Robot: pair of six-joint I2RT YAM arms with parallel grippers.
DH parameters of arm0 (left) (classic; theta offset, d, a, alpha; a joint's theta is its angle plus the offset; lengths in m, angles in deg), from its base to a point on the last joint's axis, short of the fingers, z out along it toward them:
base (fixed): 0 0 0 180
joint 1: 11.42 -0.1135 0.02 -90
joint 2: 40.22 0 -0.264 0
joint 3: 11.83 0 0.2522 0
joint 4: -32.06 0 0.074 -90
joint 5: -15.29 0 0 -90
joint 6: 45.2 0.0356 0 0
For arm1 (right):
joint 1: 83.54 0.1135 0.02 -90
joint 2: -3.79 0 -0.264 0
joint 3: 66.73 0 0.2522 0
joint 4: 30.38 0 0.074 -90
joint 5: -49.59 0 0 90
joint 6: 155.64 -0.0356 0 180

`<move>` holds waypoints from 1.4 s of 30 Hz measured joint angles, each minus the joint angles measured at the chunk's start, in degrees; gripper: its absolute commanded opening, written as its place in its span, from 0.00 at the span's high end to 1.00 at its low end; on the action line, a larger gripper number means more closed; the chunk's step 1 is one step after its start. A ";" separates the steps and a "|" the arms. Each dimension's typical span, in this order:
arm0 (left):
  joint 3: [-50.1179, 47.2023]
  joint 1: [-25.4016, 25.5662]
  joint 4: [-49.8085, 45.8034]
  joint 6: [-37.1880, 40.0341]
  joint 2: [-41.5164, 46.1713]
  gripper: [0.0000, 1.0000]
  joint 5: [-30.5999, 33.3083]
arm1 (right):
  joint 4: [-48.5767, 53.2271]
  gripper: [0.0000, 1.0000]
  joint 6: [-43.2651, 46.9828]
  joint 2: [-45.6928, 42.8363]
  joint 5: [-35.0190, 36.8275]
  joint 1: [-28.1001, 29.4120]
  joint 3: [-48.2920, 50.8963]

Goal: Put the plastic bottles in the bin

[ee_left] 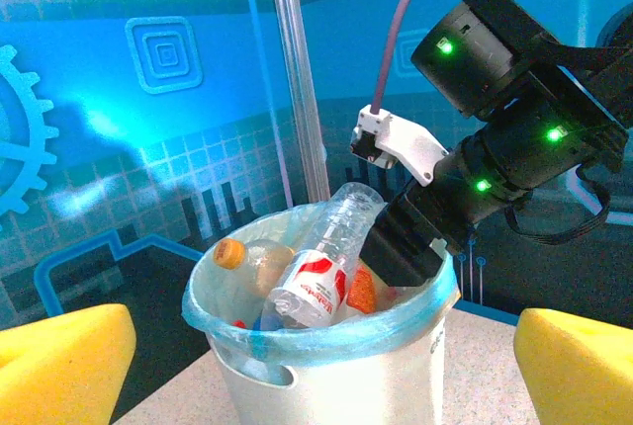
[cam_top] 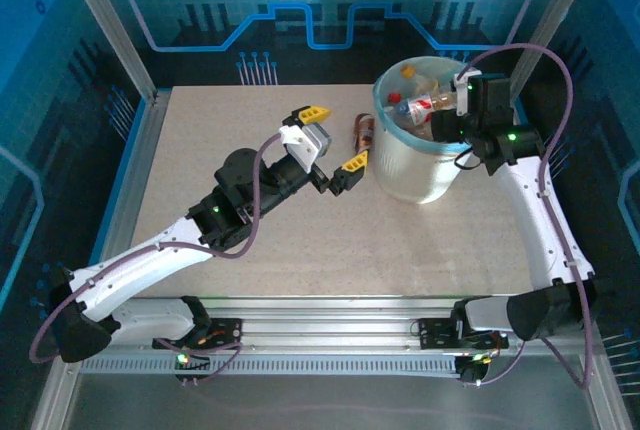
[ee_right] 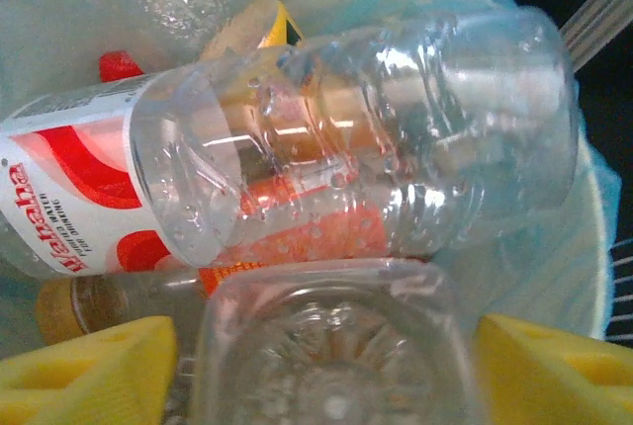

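The tall white round bin (cam_top: 415, 175) with a light blue translucent bag liner stands at about 1 o'clock on the speckled beige table (cam_top: 250, 280), near the far right corner. It is heaped with small clear plastic bottles (cam_top: 425, 105). On top lies a tilted red-and-white labelled bottle (ee_left: 315, 285), its upper end leaning against the bin's lined rim. At its 10 o'clock, in the left wrist view, sits an orange-capped bottle (ee_left: 237, 252).

The right gripper (ee_right: 324, 374) hangs over the bin from the 3 o'clock side, reaching down into its mouth. Its yellow fingers (ee_right: 89, 371) are spread on either side of a ribbed clear bottle (ee_right: 326, 346), seen base-on. I cannot tell whether they press it or merely flank it. The right arm's black wrist covers that side of the rim.

The left gripper (cam_top: 331, 136) hovers above mid-table, jaws spread as wide as they go with nothing in them, facing the bin at its 3 o'clock. Between the two, just beside the bin's wall at its 9 o'clock, one small reddish-brown bottle (cam_top: 365, 132) rests on the table, outside the bin. I cannot tell whether it is upright or lying.
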 measured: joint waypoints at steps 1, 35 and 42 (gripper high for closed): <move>0.00 0.00 -0.04 -0.02 -0.02 0.01 0.00 | 0.22 0.12 -0.68 0.24 -0.17 0.00 -0.57; 0.02 -1.66 -3.52 -1.95 -0.02 0.01 2.43 | -4.04 0.31 -7.45 -3.19 -9.38 -4.76 1.57; 1.84 -10.69 -10.93 -14.62 -3.85 0.01 6.16 | 0.04 0.16 -9.03 -3.52 -9.92 -4.46 -2.05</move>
